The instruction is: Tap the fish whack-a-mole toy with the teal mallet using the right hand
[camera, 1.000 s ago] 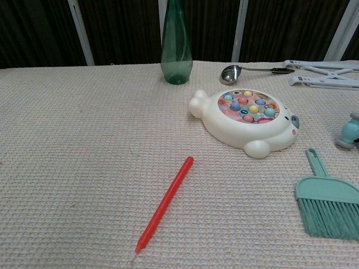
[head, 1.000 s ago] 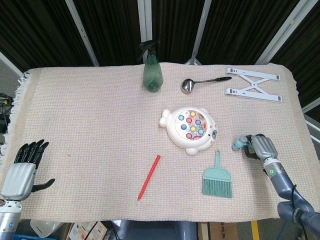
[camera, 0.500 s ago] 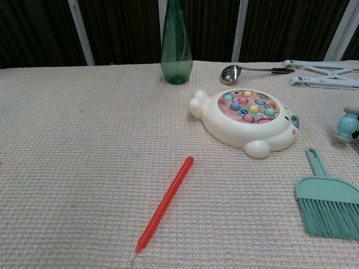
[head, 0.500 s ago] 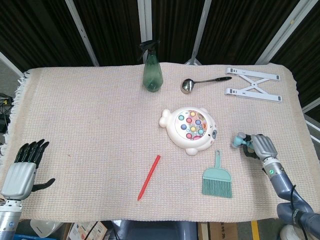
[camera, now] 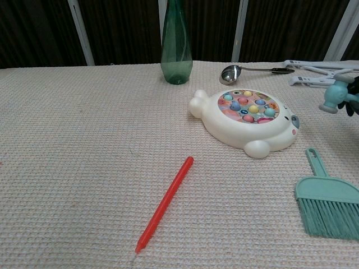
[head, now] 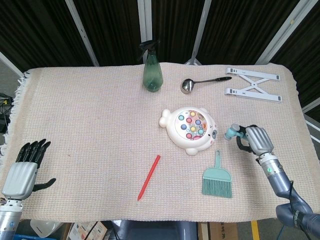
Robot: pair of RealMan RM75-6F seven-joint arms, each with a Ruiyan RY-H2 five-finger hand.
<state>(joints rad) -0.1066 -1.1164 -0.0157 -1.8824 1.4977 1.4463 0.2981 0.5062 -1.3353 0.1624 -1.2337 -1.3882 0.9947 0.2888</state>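
teal mallet [head: 231,133] gripped in the right hand [head: 254,139], lifted clear of the mat [head: 90,125] — head pointed toward the fish toy [head: 189,130], just beside it on its right; probably raised that way to swing down onto the coloured pegs. fingers wrapped tight round the handle, nothing else touched. left hand [head: 24,170] idle at the mat's near-left edge — flat, empty, fingers extended.

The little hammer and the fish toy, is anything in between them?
No. Only bare mat lies between the teal mallet and the fish toy, clearest in the head view.
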